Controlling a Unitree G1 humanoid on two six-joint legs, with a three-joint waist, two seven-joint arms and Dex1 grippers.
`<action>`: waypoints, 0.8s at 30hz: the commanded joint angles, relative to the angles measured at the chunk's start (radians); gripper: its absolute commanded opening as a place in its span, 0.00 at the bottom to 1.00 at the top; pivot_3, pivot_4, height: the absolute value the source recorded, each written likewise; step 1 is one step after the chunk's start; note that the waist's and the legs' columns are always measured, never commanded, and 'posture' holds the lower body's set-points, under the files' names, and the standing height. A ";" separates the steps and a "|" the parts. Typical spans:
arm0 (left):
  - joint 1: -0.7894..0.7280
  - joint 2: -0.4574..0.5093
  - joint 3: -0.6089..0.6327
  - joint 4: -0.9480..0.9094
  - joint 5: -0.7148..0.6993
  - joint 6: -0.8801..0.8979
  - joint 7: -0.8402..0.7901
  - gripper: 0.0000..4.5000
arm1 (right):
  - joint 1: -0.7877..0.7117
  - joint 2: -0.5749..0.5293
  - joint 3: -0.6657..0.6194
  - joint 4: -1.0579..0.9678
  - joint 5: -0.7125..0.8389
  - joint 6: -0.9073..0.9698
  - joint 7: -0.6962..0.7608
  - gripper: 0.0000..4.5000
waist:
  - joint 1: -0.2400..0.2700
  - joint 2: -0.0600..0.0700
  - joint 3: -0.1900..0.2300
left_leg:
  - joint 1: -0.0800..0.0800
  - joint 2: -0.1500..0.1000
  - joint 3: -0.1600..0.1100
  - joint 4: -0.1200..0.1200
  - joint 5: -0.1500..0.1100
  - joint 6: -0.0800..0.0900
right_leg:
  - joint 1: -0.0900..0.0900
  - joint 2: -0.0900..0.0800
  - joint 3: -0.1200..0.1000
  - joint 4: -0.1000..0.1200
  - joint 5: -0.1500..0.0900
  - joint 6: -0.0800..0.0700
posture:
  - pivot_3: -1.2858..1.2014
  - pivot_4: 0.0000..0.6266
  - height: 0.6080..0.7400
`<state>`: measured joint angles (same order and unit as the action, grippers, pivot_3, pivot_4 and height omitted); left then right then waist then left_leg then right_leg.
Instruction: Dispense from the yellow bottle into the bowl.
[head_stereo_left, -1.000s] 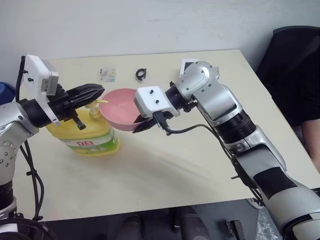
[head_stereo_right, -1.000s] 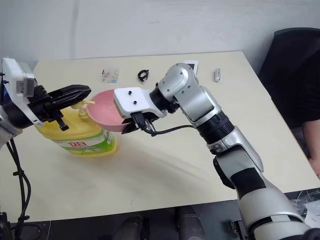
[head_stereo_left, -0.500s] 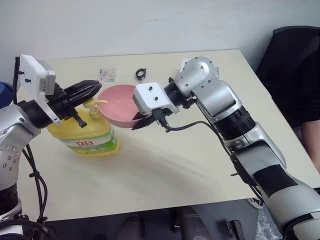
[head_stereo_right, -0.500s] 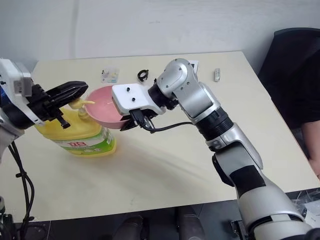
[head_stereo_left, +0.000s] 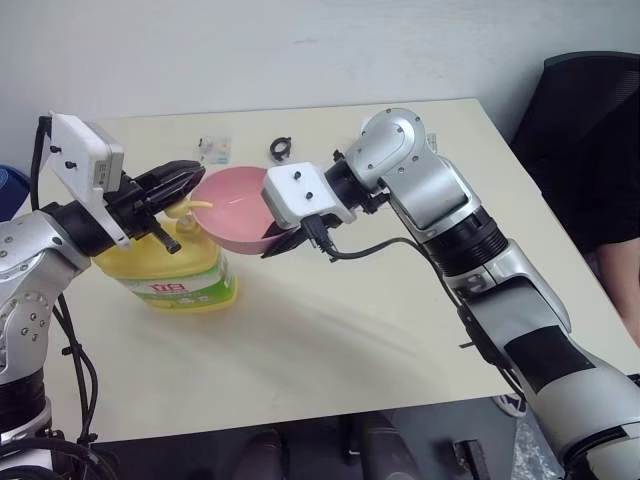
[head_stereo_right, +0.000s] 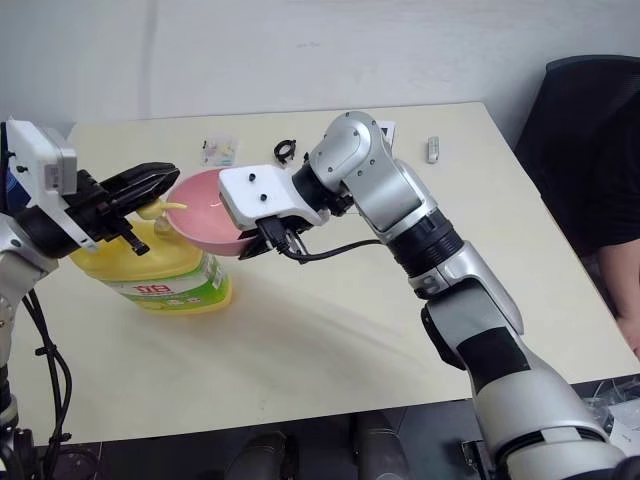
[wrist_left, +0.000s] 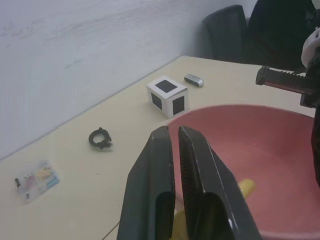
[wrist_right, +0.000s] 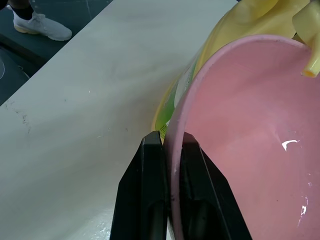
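The yellow bottle (head_stereo_left: 172, 272) stands on the table at the left, and its pump spout (head_stereo_left: 197, 204) reaches over the rim of the pink bowl (head_stereo_left: 236, 212). My right gripper (wrist_right: 170, 139) is shut on the bowl's near rim and holds it off the table, pressed close to the bottle (wrist_right: 235, 22). My left gripper (head_stereo_left: 190, 178) is shut with nothing between its fingers. It hovers just over the pump head; whether it touches the pump I cannot tell. In the left wrist view the bowl (wrist_left: 260, 150) lies beyond that gripper (wrist_left: 171, 131).
On the table behind lie a black ring (head_stereo_left: 281, 149), a small clear box of bits (head_stereo_left: 214, 148), a white cube with black squares (wrist_left: 168, 96) and a small silver piece (head_stereo_right: 433, 150). A black chair (head_stereo_left: 590, 120) stands at the right.
The bowl has edged slightly up and toward the pump spout in my right gripper. My left gripper has kept its place over the pump.
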<state>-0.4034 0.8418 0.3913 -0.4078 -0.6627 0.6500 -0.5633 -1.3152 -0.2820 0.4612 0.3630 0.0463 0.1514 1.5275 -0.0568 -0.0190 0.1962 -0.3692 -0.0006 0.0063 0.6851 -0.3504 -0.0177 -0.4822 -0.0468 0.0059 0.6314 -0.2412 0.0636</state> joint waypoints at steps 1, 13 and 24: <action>0.013 0.005 -0.003 -0.020 0.007 0.011 0.005 0.07 | -0.006 0.000 -0.006 -0.014 0.000 -0.052 0.009 0.00 | 0.000 0.000 0.000 | 0.000 0.000 0.000 0.000 0.000 0.000 | 0.000 0.000 0.000 0.000 0.000 0.000 | 0.52 0.24 1.00; 0.025 0.049 -0.074 0.031 0.051 0.049 -0.020 0.07 | 0.006 -0.009 -0.005 0.019 -0.038 -0.116 0.005 0.00 | 0.001 0.000 0.000 | 0.005 -0.001 0.001 0.000 0.003 -0.001 | 0.002 0.000 0.001 0.005 0.001 -0.002 | 0.52 0.24 1.00; 0.002 0.077 -0.175 0.142 0.155 -0.026 -0.079 0.07 | 0.008 -0.004 -0.008 0.011 -0.042 -0.111 0.007 0.00 | 0.000 0.000 0.000 | 0.035 0.001 0.002 -0.004 0.001 0.003 | 0.029 0.002 0.001 0.004 0.002 -0.007 | 0.52 0.24 1.00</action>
<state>-0.4306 0.9149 0.2563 -0.3317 -0.5548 0.6016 -0.6278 -1.2896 -0.2881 0.4709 0.4009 -0.0107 0.0463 1.5295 -0.0572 -0.0195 0.1959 -0.3327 0.0005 0.0074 0.6808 -0.3492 -0.0143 -0.4520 -0.0443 0.0067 0.6351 -0.2395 0.0557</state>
